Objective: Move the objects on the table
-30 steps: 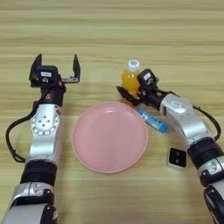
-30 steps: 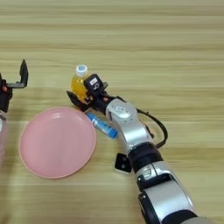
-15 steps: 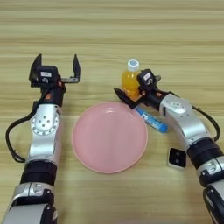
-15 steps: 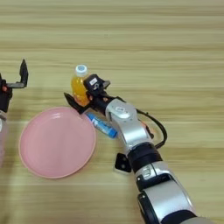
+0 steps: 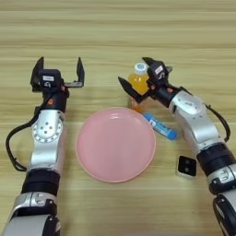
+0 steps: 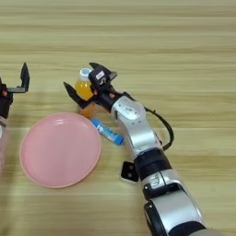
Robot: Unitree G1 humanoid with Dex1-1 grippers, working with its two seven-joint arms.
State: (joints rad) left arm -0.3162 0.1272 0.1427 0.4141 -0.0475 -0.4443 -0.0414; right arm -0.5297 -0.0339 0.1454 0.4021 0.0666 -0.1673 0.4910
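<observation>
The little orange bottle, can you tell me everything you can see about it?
The small orange-drink bottle is see-through with orange drink inside and a white cap on top. It stands upright on the wooden table, just behind the pink plate and near one end of the blue-and-white tube. The right gripper is open around it, one black finger on each side. Whether the fingers touch it cannot be told.

The counter (image 5: 115, 27) is seen as matt, grained wood. The pink plate (image 5: 115, 144) looks like smooth plastic. The bottle (image 5: 138, 83) appears translucent, glossy plastic.
</observation>
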